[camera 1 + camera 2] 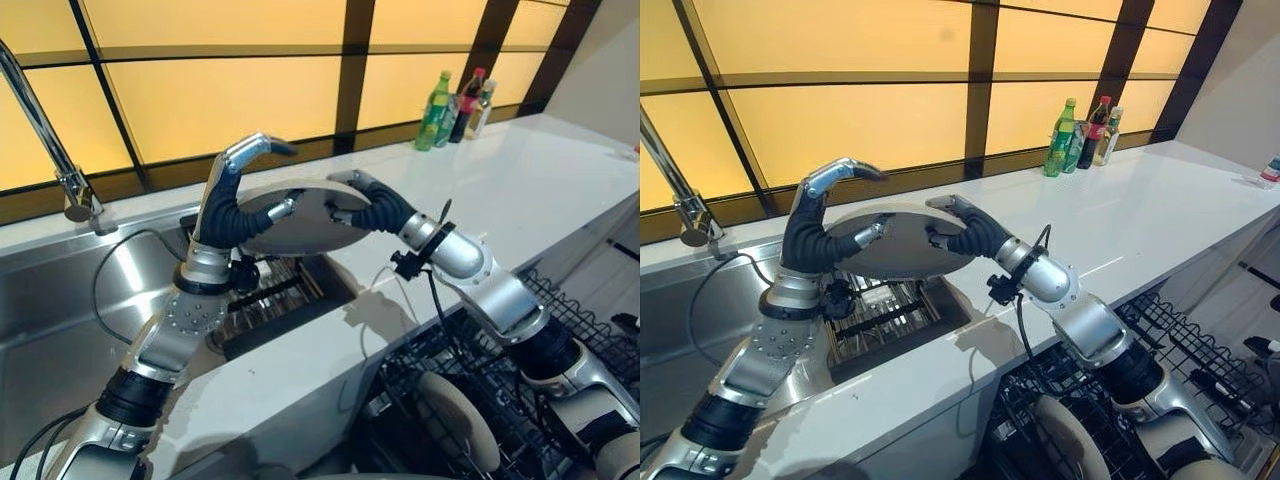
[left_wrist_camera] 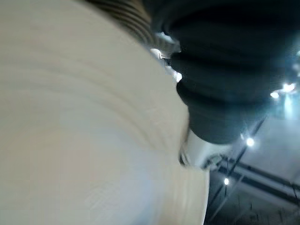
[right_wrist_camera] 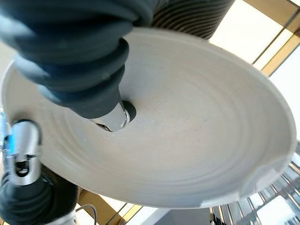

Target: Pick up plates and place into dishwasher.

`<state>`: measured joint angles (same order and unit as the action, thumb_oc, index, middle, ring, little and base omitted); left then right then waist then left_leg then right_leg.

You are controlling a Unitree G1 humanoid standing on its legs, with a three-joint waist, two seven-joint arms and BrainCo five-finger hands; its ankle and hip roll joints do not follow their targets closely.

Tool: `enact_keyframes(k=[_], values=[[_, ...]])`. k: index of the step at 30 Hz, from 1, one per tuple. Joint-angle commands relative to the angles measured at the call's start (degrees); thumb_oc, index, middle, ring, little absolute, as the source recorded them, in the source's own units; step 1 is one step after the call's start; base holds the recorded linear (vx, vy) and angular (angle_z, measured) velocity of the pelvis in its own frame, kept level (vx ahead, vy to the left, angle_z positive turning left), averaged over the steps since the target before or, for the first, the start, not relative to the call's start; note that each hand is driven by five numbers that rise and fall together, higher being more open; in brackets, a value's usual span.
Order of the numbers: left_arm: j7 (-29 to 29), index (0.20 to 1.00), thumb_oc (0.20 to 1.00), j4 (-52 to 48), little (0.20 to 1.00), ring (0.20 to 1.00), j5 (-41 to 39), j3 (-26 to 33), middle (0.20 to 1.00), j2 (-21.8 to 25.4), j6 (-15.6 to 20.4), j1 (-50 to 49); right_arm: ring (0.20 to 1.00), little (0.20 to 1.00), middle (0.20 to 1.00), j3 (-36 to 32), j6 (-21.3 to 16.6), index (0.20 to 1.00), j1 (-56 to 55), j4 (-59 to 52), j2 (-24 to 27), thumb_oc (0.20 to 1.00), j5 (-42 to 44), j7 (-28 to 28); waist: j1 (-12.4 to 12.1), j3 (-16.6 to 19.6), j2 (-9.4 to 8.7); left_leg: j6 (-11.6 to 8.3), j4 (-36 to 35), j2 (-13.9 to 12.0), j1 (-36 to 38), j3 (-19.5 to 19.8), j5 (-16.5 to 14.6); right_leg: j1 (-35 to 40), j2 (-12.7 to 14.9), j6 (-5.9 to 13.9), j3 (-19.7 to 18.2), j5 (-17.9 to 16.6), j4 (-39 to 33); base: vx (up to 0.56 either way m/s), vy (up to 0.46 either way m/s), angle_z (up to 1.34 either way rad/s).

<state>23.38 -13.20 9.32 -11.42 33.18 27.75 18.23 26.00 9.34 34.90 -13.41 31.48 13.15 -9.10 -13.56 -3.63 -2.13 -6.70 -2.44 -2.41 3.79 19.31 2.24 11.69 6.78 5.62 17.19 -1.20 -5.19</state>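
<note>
Spanning the room below me, the white counter carries the sink; above its drain rack, my left hand and right hand each curl fingers round opposite rims of the grey plate, held aloft.

The plate between both hands is looking like matt, faintly ridged ceramic. Below the left hand, the sink is gleaming as brushed metal, beside a glossy white counter.
</note>
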Motion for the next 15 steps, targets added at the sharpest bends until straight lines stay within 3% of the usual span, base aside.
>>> enact_keyframes(k=[1,4,10,15], values=[[8.88,1.000,1.000,2.93,1.000,1.000,0.38,2.00,1.000,-2.15,-1.54,2.51,0.200,0.200,0.200,-3.69,-3.58,0.200,0.45,-1.24,-1.27,0.200,-1.75,4.23,-0.55,2.91,0.27,2.13,-2.56,0.74,-1.06,-3.57,2.68,-1.43,0.50,-0.05,0.27,2.77,5.33,-0.03,-0.005,0.01],[14.70,1.000,1.000,6.30,1.000,1.000,3.25,5.94,1.000,-1.87,-0.94,0.83,0.200,0.200,0.200,-7.99,-4.89,0.200,-2.48,-0.62,0.46,0.200,-4.13,6.17,0.57,2.95,0.42,2.14,-2.56,0.56,-1.01,-4.44,2.67,-1.61,0.37,-0.20,-0.43,2.76,5.32,0.00,0.000,0.00],[18.43,1.000,1.000,8.69,1.000,1.000,2.30,11.66,1.000,0.68,-2.10,-0.64,0.200,0.200,0.200,-15.35,-5.98,0.200,-6.25,0.81,4.95,0.200,-4.39,9.35,2.38,3.43,0.57,1.72,-2.56,0.03,-0.65,-5.87,2.40,-1.74,0.18,-0.23,-1.54,2.88,5.31,0.00,0.000,0.00],[17.87,1.000,1.000,8.43,1.000,1.000,0.08,16.66,1.000,1.81,-2.21,-4.55,0.200,0.200,0.200,-22.26,-6.62,0.200,-11.37,1.75,8.05,0.200,-5.81,13.19,3.25,3.51,0.60,1.50,-2.56,-0.38,-0.15,-7.02,2.08,-1.58,-0.01,-0.23,-2.44,2.89,5.06,0.02,0.003,-0.12]])
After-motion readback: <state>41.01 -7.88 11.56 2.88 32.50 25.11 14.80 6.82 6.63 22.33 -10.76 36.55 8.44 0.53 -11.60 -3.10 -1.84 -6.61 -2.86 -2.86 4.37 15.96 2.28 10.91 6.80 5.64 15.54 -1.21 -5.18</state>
